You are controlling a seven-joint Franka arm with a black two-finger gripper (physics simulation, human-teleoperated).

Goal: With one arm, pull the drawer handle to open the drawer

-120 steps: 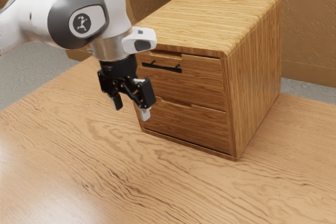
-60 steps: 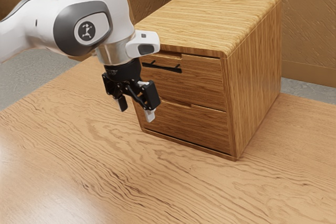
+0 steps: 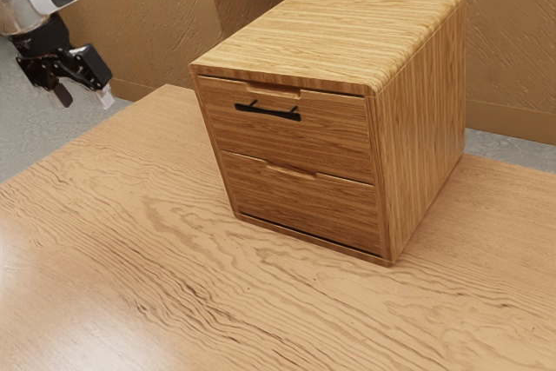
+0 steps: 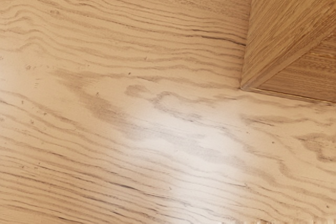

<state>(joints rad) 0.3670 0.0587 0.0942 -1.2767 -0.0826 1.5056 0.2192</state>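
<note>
Moved: gripper (image 3: 82,93) has swung away from the cabinet (image 3: 408,128) to the exterior view's far left.
Exterior view: both drawer fronts, arm's end.
Wrist view: table (image 4: 121,108) grain, cabinet's bottom corner (image 4: 286,35).
Gripper: fingers apart, holding and touching nothing.
Drawer handle (image 3: 268,111): black bar on the top drawer (image 3: 321,132), which sits flush.

cabinet (image 3: 347,41): grained wood | table (image 3: 174,284): glossy wood | handle (image 3: 268,111): matt black

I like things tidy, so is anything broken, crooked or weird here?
Nothing stands out. The wooden cabinet sits flat on the table, upper drawer and lower drawer shut, black handle straight. The open gripper hangs far from it.
</note>
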